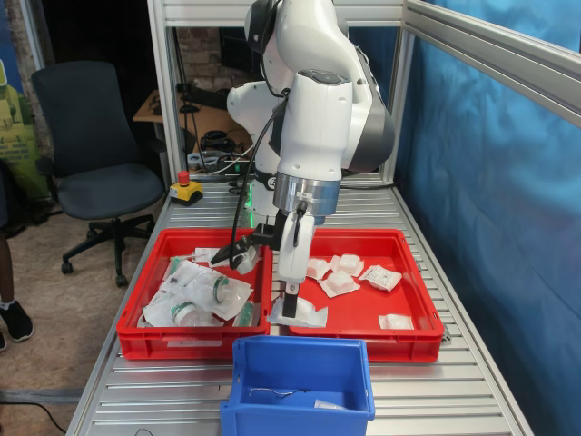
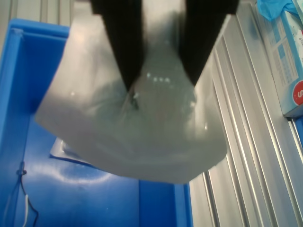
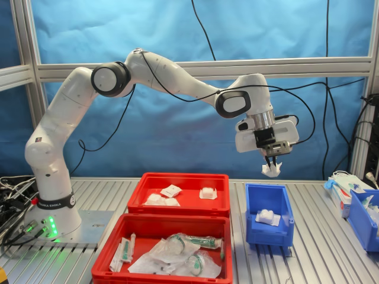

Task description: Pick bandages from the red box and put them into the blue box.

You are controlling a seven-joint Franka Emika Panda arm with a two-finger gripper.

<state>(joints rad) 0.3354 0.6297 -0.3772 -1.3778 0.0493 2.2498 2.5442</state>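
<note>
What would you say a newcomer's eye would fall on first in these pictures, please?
Probably the white arm arching over the table, its hand shut on a white bandage packet hanging above the blue box, which already holds one packet. Next, the two red crates: the red box of small white packets at the second exterior view's back, its twin with clear pouches in front.

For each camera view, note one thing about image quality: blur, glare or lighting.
In the wrist view, the held bandage and the gripper are soft and out of focus, and glare streaks the blue box floor. In the first exterior view, the room behind the frame is dim while the red box is evenly lit. The second exterior view is sharp, with bright light on the backdrop.
</note>
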